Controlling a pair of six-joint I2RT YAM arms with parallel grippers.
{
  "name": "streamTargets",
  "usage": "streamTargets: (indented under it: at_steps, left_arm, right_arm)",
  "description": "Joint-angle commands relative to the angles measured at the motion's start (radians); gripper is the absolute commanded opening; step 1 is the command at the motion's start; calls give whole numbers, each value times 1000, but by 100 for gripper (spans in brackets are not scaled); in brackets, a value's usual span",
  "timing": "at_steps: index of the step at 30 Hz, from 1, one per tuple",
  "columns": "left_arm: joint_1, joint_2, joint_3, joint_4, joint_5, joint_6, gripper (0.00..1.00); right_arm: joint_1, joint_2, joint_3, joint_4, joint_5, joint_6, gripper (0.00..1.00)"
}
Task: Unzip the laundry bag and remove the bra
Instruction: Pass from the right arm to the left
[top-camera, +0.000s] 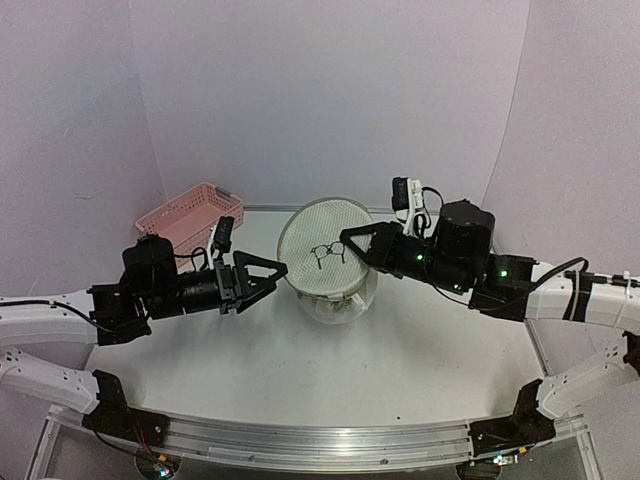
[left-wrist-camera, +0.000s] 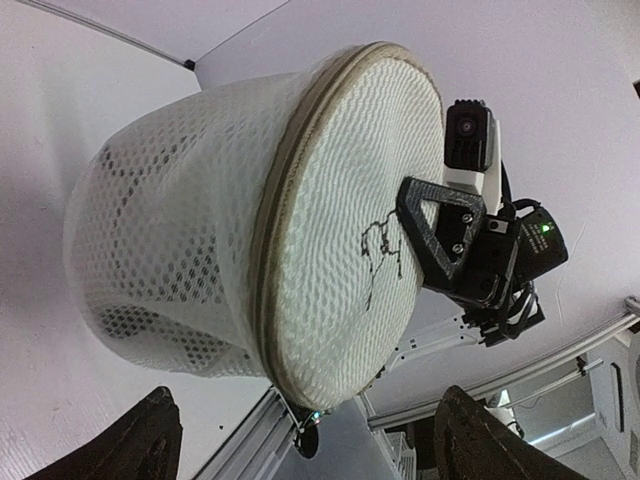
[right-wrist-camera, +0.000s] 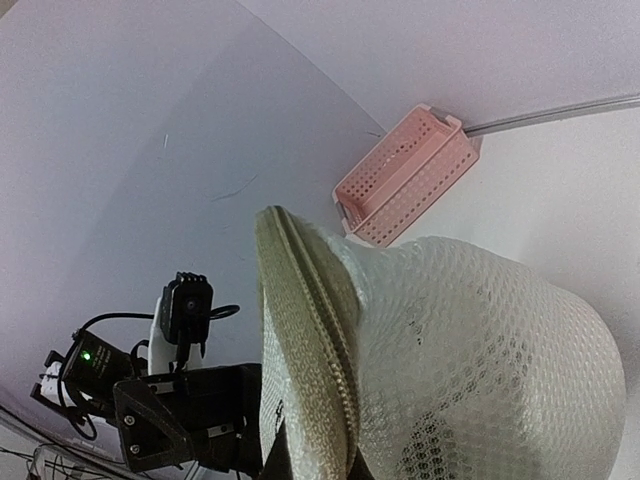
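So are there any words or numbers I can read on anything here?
No words or numbers can be read anywhere.
Bag: only a small black glasses drawing, no letters.
Basket: no label showing.

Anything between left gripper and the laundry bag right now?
Nothing visible. The open left gripper faces the laundry bag, only table between them; the right gripper holds the bag's rim from the opposite side, clear of that path.
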Motion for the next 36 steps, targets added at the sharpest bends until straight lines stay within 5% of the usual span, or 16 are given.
streamTargets:
  at_steps: [1, 8, 17, 28, 32, 36]
  left_arm:
    - [2, -9, -19, 142, -3, -48, 88]
    - [2, 18, -16, 194, 30, -75, 87]
    - [2, 25, -30, 256, 64, -112, 73]
    - [1, 58, -15, 283, 74, -125, 2]
    - [18, 59, -19, 282, 50, -132, 0]
    - [71, 28, -52, 281, 7, -174, 0]
  right_arm:
    - [14, 21, 17, 165, -73, 53, 0]
    - [49, 60, 16, 227, -116, 70, 0]
    - [65, 74, -7, 264, -111, 68, 0]
    - [69, 54, -70, 238, -87, 60, 0]
    - [69, 23, -107, 202, -55, 43, 0]
    - [70, -36, -127, 103, -3, 6, 37]
